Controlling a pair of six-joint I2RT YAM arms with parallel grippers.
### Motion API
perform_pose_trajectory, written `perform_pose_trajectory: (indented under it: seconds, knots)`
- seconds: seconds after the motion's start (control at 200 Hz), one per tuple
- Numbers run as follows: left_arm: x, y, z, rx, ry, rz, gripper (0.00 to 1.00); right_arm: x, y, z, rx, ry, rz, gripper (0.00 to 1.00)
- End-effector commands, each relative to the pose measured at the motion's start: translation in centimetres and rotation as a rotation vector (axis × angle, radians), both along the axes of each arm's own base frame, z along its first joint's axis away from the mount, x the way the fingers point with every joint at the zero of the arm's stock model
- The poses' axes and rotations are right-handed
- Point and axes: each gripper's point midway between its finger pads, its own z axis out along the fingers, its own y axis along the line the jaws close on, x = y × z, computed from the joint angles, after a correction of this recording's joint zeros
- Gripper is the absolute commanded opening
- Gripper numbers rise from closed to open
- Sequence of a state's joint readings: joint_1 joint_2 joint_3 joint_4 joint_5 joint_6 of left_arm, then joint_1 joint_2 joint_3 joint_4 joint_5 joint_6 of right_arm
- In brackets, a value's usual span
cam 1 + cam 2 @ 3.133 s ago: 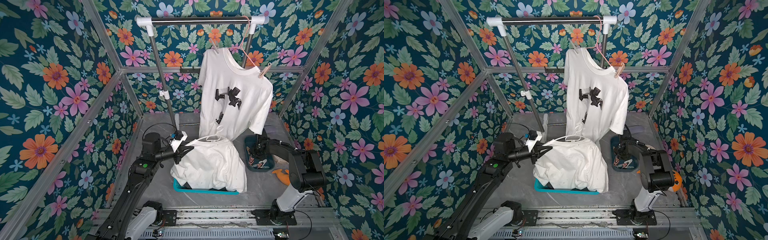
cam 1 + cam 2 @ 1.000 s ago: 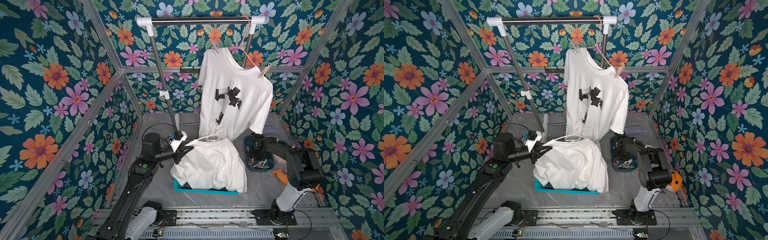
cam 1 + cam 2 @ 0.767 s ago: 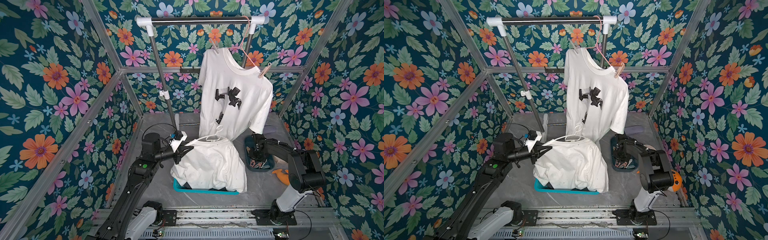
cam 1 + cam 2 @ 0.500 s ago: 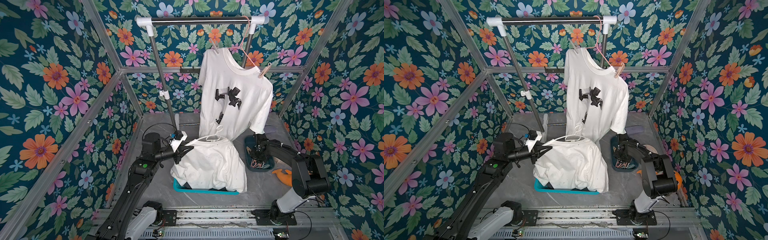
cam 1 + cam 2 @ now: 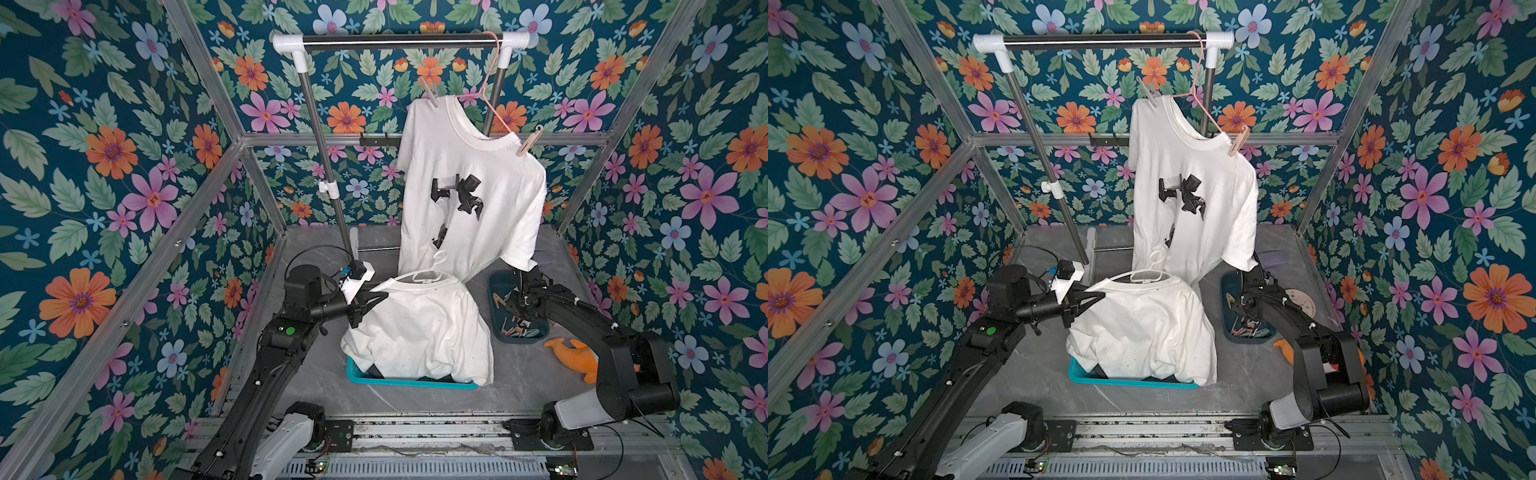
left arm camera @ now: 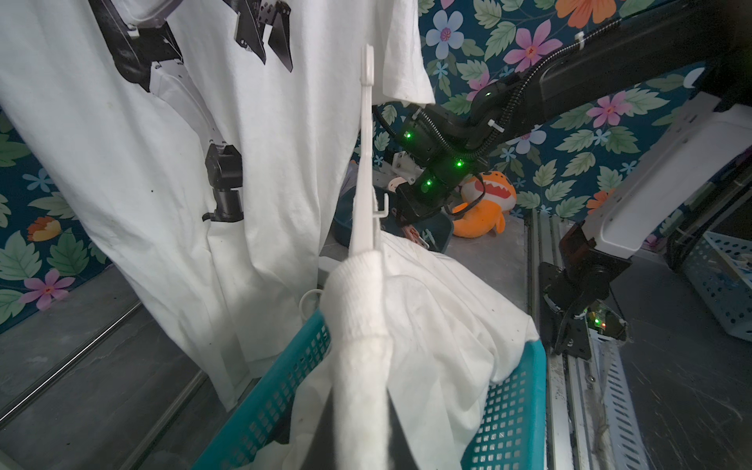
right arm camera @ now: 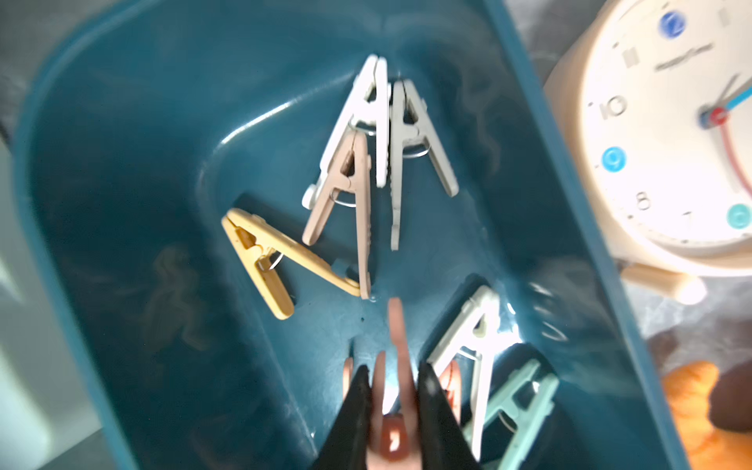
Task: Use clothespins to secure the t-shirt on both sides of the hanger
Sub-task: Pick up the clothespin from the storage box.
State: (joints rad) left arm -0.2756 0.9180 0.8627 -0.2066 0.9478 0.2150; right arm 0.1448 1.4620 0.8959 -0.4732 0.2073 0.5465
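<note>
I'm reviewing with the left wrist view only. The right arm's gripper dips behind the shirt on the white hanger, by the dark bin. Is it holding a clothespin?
Observer: Yes. The right wrist view shows the right gripper closed on a pink clothespin inside the bin.
Operator: More pins in there?
Observer: Several, a yellow clothespin among them.
Operator: Is the hanging shirt pinned?
Observer: Both top views show the hanging shirt with a beige pin on one shoulder and a grey pin on the other.
</note>
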Motion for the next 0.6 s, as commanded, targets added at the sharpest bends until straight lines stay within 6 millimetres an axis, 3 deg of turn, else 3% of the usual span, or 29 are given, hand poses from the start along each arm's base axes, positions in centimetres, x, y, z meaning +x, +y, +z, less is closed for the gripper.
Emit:
perform_pose_trajectory:
  seconds: [0.0,0.375,0.595]
  knots:
    - [0.1,-0.3,1.0,-0.021,-0.044,-0.02,0.0,0.2,-0.4,1.4,-0.027,-0.065,0.004,0.18]
    - [-0.3,-0.6,1.4,-0.035,-0.054,-0.058,0.0,0.1,1.7,9.1,0.044,-0.387,0.179,0.14]
    - [-0.9,-0.7,1.6,-0.04,-0.074,-0.088,0.0,-1.2,3.4,12.9,0.122,-0.528,0.269,0.14]
